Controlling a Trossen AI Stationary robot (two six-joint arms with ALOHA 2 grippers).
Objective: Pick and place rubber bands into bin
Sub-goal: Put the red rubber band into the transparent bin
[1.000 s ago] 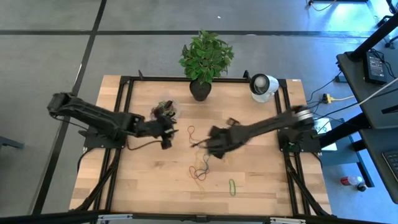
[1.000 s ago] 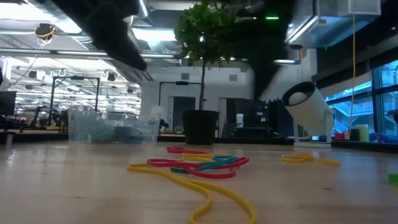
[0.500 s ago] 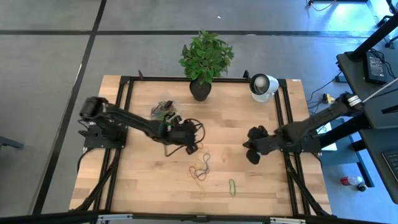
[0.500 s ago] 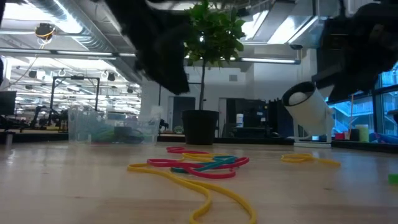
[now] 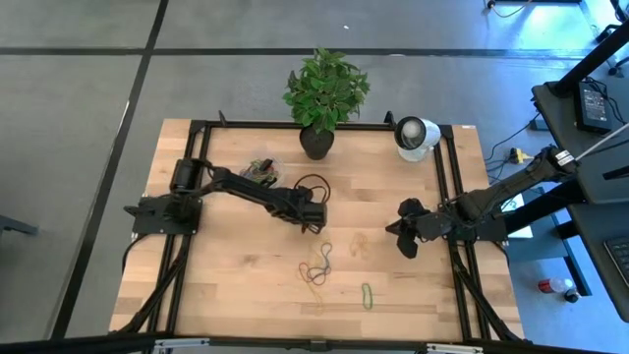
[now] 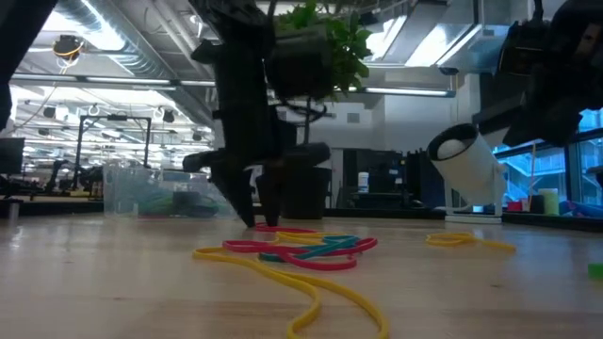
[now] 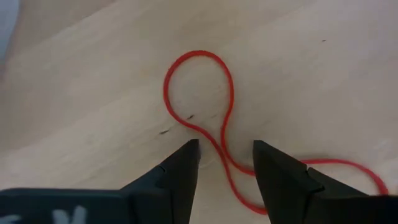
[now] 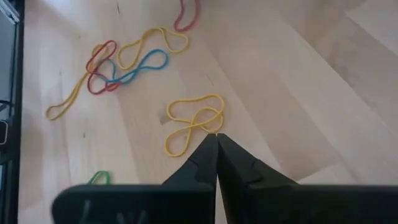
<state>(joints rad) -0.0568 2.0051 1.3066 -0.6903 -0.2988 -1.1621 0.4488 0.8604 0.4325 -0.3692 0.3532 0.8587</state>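
Note:
My left gripper is open and low over the table's middle. Its fingertips stand on either side of a red rubber band that lies flat in a twisted loop. In the low view its fingertips reach down to the wood. My right gripper is shut and empty, raised near the table's right side, with a yellow rubber band lying ahead of it. A tangle of red, yellow and blue bands lies nearer the front. The clear bin holds several bands.
A black plant pot with a leafy plant and a white round camera-like object stand along the far edge. A single green band lies toward the near edge. Bare wood shows at the near left.
My left gripper has swung from beside the bin toward the table's middle and come down until its fingertips reach the wood around the red band. My right arm has drawn back from the middle toward the right edge and has since stayed there.

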